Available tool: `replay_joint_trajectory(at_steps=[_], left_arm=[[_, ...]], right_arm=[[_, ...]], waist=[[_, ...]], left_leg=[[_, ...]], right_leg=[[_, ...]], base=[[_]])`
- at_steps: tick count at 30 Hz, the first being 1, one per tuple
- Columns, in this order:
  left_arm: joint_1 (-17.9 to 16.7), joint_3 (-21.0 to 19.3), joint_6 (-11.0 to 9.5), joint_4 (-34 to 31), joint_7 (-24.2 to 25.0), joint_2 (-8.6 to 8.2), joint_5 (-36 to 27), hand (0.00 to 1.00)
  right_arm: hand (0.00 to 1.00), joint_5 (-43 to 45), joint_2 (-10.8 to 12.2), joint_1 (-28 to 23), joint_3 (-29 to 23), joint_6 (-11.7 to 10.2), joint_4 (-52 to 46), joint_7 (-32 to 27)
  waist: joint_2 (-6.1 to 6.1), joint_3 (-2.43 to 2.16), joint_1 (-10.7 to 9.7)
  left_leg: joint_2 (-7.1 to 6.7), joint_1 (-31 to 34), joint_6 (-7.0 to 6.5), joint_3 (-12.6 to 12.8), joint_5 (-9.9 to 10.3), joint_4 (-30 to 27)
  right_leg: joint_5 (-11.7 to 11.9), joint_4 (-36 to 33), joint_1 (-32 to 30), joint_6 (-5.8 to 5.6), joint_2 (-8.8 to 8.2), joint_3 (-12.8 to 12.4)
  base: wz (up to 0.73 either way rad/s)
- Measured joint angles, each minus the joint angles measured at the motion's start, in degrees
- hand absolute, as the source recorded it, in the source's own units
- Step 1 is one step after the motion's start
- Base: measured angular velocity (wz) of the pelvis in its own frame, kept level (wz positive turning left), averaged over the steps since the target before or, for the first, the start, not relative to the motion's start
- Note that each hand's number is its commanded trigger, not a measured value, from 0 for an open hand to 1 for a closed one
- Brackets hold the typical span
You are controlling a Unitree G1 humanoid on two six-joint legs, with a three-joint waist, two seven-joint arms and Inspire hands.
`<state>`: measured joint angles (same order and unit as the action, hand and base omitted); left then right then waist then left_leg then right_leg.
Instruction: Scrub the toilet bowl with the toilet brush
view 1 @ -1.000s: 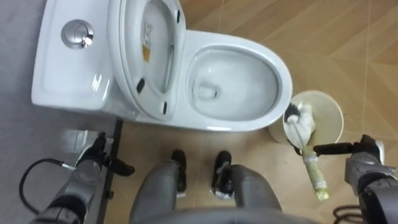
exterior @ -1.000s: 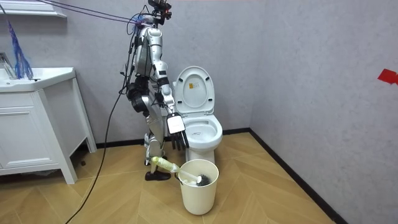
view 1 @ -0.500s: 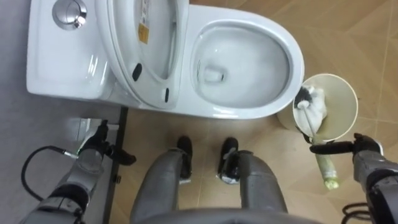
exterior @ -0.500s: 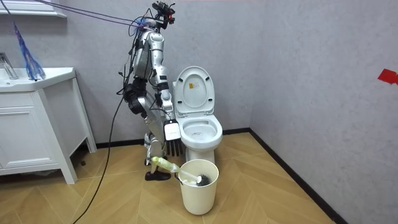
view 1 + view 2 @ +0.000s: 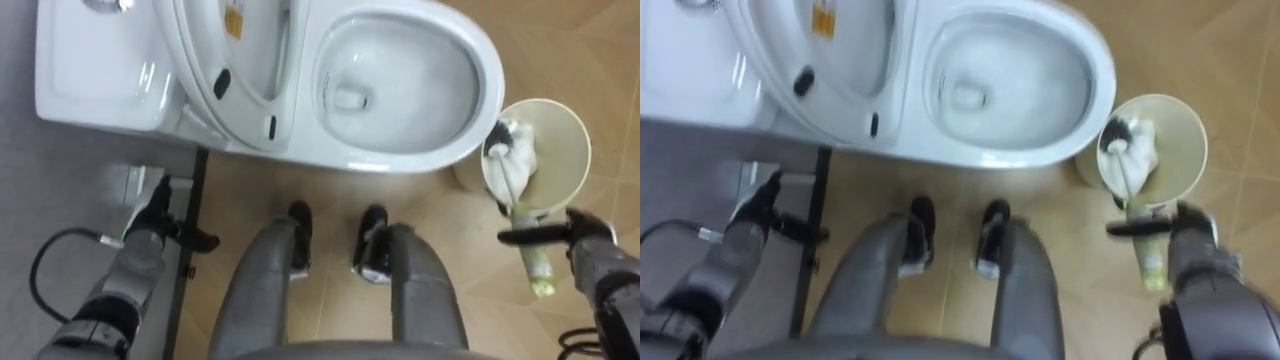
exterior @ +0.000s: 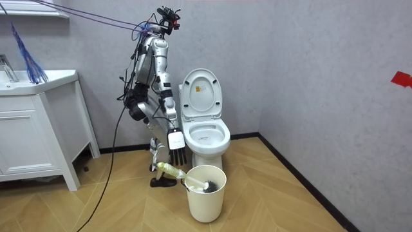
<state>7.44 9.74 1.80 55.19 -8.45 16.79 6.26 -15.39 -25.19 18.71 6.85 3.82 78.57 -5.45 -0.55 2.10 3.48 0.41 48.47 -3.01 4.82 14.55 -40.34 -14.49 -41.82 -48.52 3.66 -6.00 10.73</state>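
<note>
- Left eye view:
  - One white toilet [image 5: 395, 150], seat and lid tipped up over the tank, bowl open to the camera.
  - Two dark buffer pads [image 5: 222, 82] on the raised seat.
  - One yellow-and-white sticker [image 5: 235, 20] inside the lid, print too small to read.
  - One cream bin [image 5: 565, 140] on the wood floor [image 5: 560, 40], at 4 o'clock of the bowl, just beside it.
  - One toilet brush [image 5: 537, 265], head down inside the bin, pale green handle leaning out over the rim toward 6 o'clock.
  - Right robot hand [image 5: 592, 262] at 6 o'clock of the bin, fingers straight. One dark finger lies across the brush handle in the picture; cannot tell whether touching. Nothing clasped.
  - Left robot hand [image 5: 148, 235] at 5 o'clock of the tank, beside the dark skirting strip [image 5: 190, 200], fingers loose and spread, holding nothing.
- Room view:
  - Robot upright at 9 o'clock of the toilet, facing it, right robot hand hanging with fingers pointing down above the brush handle.
  - Bin at 6 o'clock of the toilet, closest to the camera, partly covering the toilet's base.
  - One white cabinet [image 6: 32, 148] with a counter [image 6: 38, 80] at the room view's left, well apart.
  - One red mark [image 6: 400, 78] on the grey wall at the room view's right, no lettering legible.
- Right eye view:
  - Matching count: one toilet, one bin, one brush, handle over the rim at 6 o'clock, right robot hand just beside it.
</note>
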Motion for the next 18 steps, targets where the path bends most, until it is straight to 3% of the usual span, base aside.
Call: replay_joint_trajectory(at_steps=[8,18], left_arm=[[0.1,0.9,0.2,0.0,-1.5,2.53,-2.3,0.0],[0.4,2.3,1.0,-0.4,-2.2,2.59,-2.2,0.0]], right_arm=[[0.0,0.0,-2.9,0.6,3.2,0.0,0.0,0.3],[0.0,0.3,-3.9,1.8,5.7,1.2,0.1,2.5]], waist=[[0.15,0.07,0.2],[0.83,0.28,1.7]], left_leg=[[0.94,7.9,0.01,-0.1,4.0,-11.0],[0.63,14.8,0.26,0.0,5.0,-16.2]], right_leg=[[-3.5,-10.0,-7.5,0.64,-0.49,-0.4],[-5.1,-16.3,-14.6,1.46,-2.02,-0.4]], base=[[-0.02],[0.04]])
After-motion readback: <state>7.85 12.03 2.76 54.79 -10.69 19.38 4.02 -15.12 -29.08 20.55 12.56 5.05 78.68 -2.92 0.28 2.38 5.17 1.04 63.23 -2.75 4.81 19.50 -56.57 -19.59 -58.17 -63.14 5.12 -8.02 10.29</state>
